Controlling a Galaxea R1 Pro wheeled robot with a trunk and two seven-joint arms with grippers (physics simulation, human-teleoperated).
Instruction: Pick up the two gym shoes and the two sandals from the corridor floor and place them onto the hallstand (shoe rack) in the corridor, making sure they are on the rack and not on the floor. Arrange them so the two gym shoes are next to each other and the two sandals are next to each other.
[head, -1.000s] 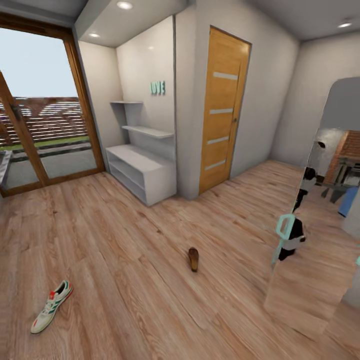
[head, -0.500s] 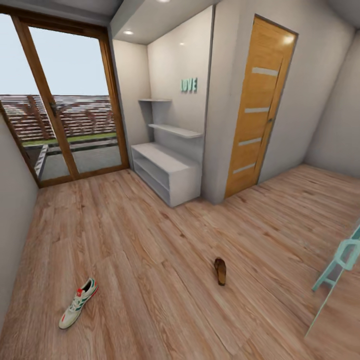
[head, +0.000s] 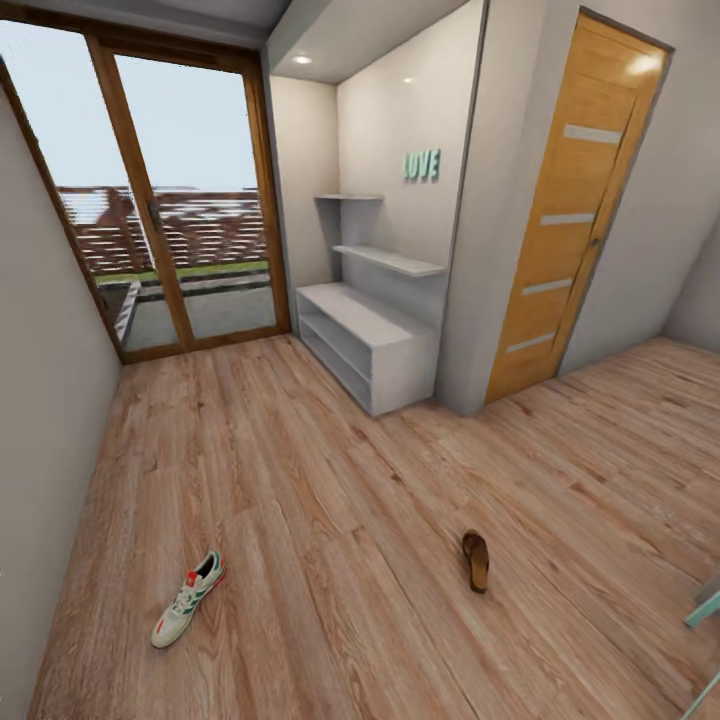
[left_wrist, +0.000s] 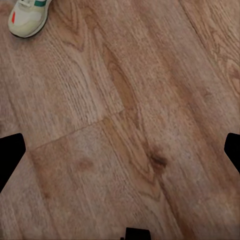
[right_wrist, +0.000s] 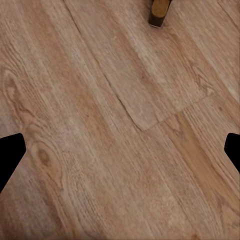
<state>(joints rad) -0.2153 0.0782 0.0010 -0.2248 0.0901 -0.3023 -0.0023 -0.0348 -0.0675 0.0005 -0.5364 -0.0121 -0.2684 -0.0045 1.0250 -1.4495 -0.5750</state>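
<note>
At your 10 o'clock a shoe (head: 188, 599), at 1 a sandal (head: 476, 560); both end effectors gape empty. Mates unseen; you risk mispairing on the hallstand (head: 368, 345).

The corridor was brightly and evenly lit, daylight coming through the glass door (head: 170, 230) and a recessed ceiling spot (head: 301, 60) glowing above the alcove. A soft glare patch sat on the upper corner of the wooden door (head: 575, 210). Shadows were faint, only thin dark edges under the gym shoe (head: 187, 598) and the sandal (head: 476, 560). Wide-angle distortion leaned walls outward at the edges. Both wrist views looked soft, with the floor (left_wrist: 125, 125) grain slightly blurred
</note>
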